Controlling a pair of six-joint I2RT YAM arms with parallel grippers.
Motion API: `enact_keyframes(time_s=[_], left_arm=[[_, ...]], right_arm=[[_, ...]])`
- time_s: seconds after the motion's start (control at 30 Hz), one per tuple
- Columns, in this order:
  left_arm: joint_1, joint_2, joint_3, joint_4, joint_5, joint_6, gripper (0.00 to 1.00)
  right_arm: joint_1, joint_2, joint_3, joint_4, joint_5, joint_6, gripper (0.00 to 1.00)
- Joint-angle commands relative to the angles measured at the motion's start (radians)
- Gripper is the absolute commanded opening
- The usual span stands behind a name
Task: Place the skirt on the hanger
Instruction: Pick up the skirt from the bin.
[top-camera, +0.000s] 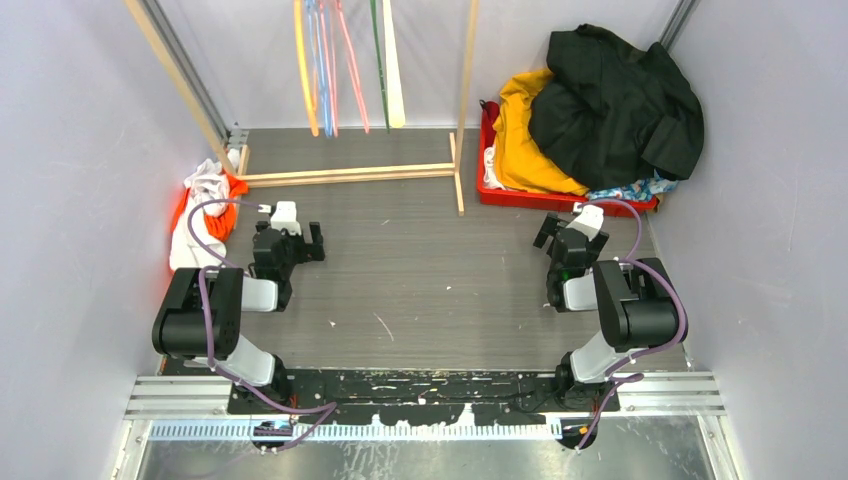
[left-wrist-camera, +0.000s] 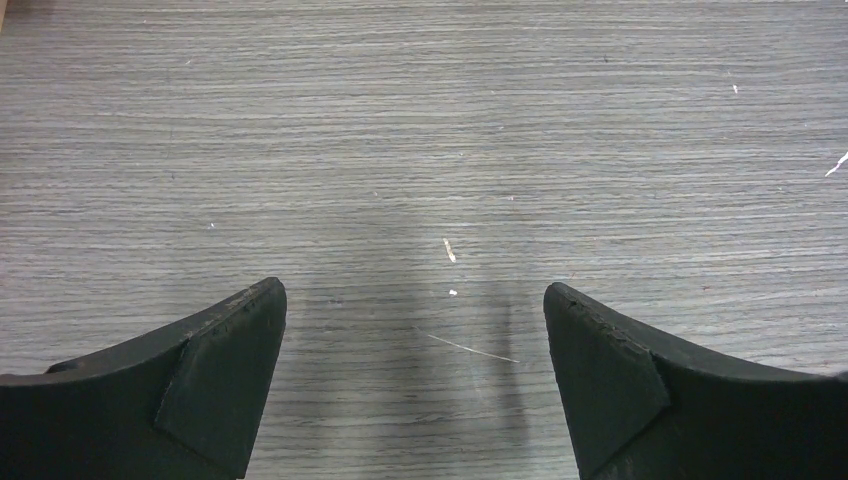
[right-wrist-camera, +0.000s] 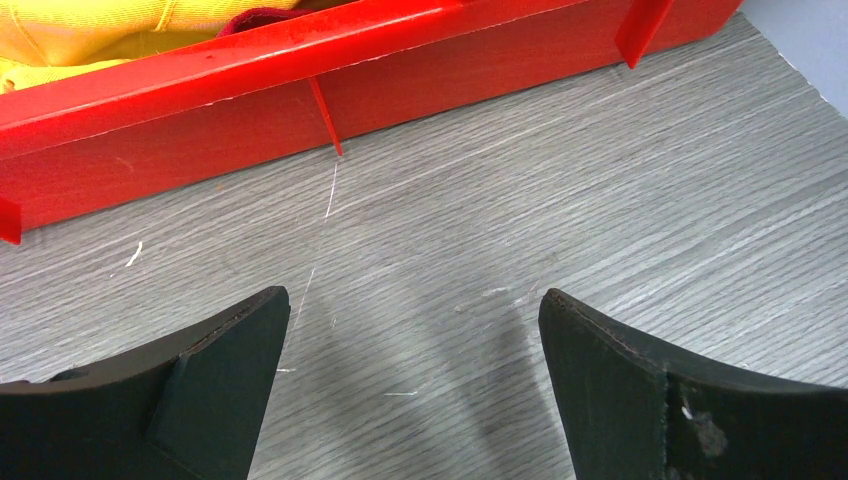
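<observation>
Skirt (top-camera: 632, 189): blue floral fabric, just a crumpled strip showing under black coat (top-camera: 615, 100) at red bin (top-camera: 530, 201) front; left gripper (left-wrist-camera: 415, 300) and right gripper (right-wrist-camera: 413, 300) both wide, empty

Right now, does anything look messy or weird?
Yes. The red bin overflows: a black coat and yellow cloth heap over it, burying the flowery skirt so only an edge peeks out. More clothes lie crumpled by the left wall.

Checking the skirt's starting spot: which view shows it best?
Top external: a blue flowered strip of the skirt peeks from under the black coat at the front edge of the red bin. Right wrist shows only bin wall and yellow cloth; left wrist, only tabletop.
</observation>
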Motion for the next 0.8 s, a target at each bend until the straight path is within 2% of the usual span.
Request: enact_keyframes(time_s=[0.0,0.2,0.3,0.37,0.43,0.5,0.67,0.77], left_arm=[[0.004,-0.002,0.028,0.043,0.009,0.014,0.99],[0.004,-0.013,0.017,0.060,0.021,0.019,0.99],[0.003,-0.100,-0.002,0.031,0.050,0.030,1.00],[-0.001,-0.192,0.002,-0.053,0.061,0.038,0.99],[-0.012,-0.299,0.024,-0.176,0.073,0.042,0.99],[-0.024,-0.386,0.041,-0.248,0.087,0.002,0.99],[-0.055,-0.561,0.100,-0.444,0.145,-0.047,0.99],[-0.069,-0.663,0.151,-0.583,0.175,-0.089,0.99]], right_arm=[[0.000,-0.033,0.012,0.032,0.005,0.002,1.00],[0.013,-0.054,-0.012,0.074,0.090,0.017,1.00],[0.016,-0.081,-0.067,0.134,0.090,0.022,1.00],[0.015,-0.097,-0.101,0.198,0.094,0.013,1.00],[0.016,-0.211,-0.102,0.113,0.147,0.042,1.00],[0.015,-0.318,-0.057,-0.106,0.151,0.065,1.00],[0.016,-0.536,-0.017,-0.304,0.040,0.112,1.00],[0.017,-0.699,0.026,-0.486,-0.012,0.171,1.00]])
